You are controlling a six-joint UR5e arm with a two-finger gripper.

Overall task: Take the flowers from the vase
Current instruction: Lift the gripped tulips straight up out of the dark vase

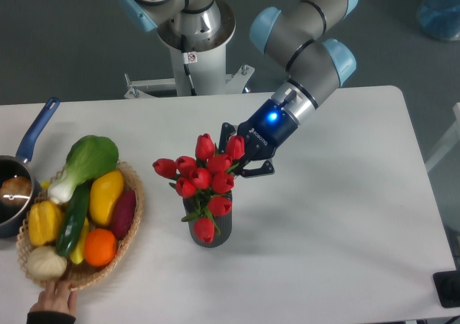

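The flowers (201,174), a bunch of red tulip buds on green stems, stand in the vase (213,232), a short dark grey ribbed cylinder near the middle of the table. My gripper (237,159) reaches in from the upper right and sits right behind the top buds, touching or nearly touching them. Its dark fingers (251,170) look spread, but the buds hide the tips, so I cannot tell whether they close on anything.
A woven wicker basket (128,227) with toy vegetables and fruits stands at the left. A blue-handled saucepan (29,144) sits at the far left edge. A human hand (52,301) holds the basket's front rim. The arm's base (194,36) stands behind the table.
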